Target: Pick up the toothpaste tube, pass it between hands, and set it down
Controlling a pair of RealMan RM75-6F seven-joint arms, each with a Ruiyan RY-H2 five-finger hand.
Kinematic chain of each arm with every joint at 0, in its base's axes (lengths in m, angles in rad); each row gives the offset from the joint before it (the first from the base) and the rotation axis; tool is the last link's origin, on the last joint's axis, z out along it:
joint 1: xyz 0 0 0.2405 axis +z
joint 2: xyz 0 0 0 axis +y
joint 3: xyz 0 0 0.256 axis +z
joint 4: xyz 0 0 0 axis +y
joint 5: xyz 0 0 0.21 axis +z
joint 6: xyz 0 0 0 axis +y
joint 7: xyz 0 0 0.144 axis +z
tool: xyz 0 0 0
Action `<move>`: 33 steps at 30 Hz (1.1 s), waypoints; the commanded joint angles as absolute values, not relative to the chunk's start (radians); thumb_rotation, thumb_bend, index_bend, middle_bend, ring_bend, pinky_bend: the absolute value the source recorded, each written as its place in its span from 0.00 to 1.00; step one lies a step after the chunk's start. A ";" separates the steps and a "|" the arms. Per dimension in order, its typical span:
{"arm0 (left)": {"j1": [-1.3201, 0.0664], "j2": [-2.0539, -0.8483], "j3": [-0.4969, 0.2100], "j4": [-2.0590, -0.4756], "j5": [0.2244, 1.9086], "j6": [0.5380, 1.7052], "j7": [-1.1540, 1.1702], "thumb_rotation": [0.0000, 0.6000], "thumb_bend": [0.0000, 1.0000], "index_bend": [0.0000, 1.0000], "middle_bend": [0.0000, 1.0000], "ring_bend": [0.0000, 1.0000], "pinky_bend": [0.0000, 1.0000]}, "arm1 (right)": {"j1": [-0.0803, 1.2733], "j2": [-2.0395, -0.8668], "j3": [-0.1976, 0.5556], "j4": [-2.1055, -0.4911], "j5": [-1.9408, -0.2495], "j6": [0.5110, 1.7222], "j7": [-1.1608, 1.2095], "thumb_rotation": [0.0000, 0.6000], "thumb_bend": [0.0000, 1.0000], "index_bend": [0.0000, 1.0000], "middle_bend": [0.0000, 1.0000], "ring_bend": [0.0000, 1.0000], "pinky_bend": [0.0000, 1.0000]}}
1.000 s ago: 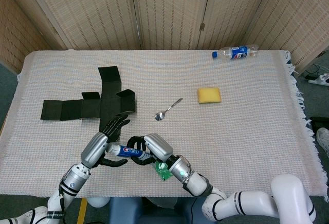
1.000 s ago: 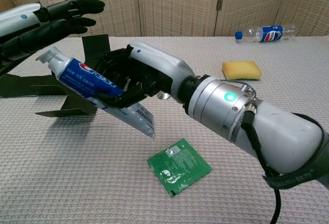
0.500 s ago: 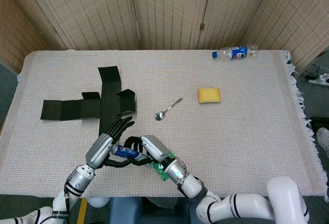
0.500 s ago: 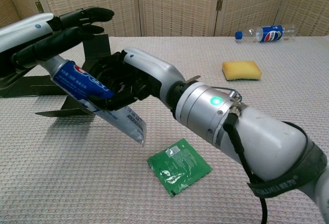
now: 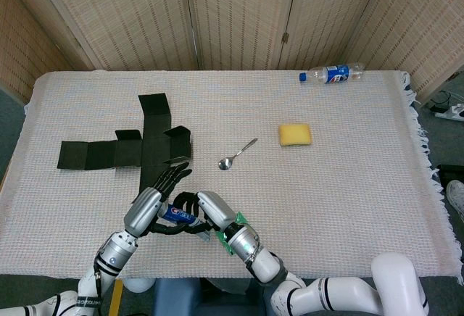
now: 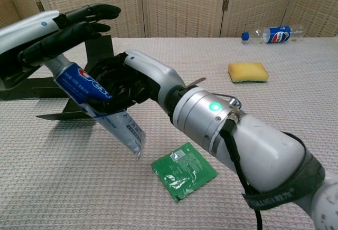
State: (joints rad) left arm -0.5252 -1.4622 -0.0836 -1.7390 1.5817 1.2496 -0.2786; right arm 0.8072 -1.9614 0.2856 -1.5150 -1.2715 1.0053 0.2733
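2 hands on toothpaste tube [image 6: 100,106], held above table [image 5: 348,185], right hand [image 6: 124,79] fingers curled around its middle, left hand [image 6: 50,32] fingers extended over cap end.

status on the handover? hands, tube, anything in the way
Right hand grips toothpaste tube mid-body, off the table. Left hand at its cap end, fingers extended, grasp unclear. Green packet lies below; not blocking.

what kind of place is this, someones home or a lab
Probably a lab or test room set up for robot practice, not a home. A cloth-covered table stands before folding woven screens, and unrelated props lie scattered on it: a sponge, a spoon and a flattened black box.
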 commanded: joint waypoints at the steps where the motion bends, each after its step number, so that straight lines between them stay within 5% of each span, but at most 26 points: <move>1: -0.526 -1.462 -0.084 -1.736 1.580 1.248 -0.270 0.23 0.15 0.00 0.00 0.00 0.00 | 0.805 -1.962 0.290 -1.516 -1.270 1.004 0.274 1.00 1.00 0.78 0.70 0.67 0.59; 12: -0.510 -1.423 -0.102 -1.726 1.584 1.295 -0.257 0.23 0.15 0.00 0.00 0.00 0.00 | 0.785 -1.888 0.266 -1.556 -1.283 0.986 0.230 1.00 1.00 0.78 0.70 0.67 0.59; 28: -0.446 -1.236 -0.095 -1.741 1.483 1.293 -0.189 0.24 0.15 0.00 0.00 0.00 0.00 | 0.815 -1.529 0.175 -1.624 -1.189 0.797 -0.107 1.00 1.00 0.78 0.66 0.66 0.59; 33: -0.420 -1.218 -0.087 -1.726 1.447 1.299 -0.120 0.29 0.15 0.00 0.00 0.00 0.00 | 0.832 -1.506 0.134 -1.597 -1.135 0.799 -0.271 1.00 1.00 0.68 0.59 0.60 0.55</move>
State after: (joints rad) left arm -0.4313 -1.2264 -0.0908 -1.7319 1.4621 1.2983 -0.1429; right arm 0.8178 -1.5243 0.1632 -1.6098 -1.1740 0.8066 -0.1921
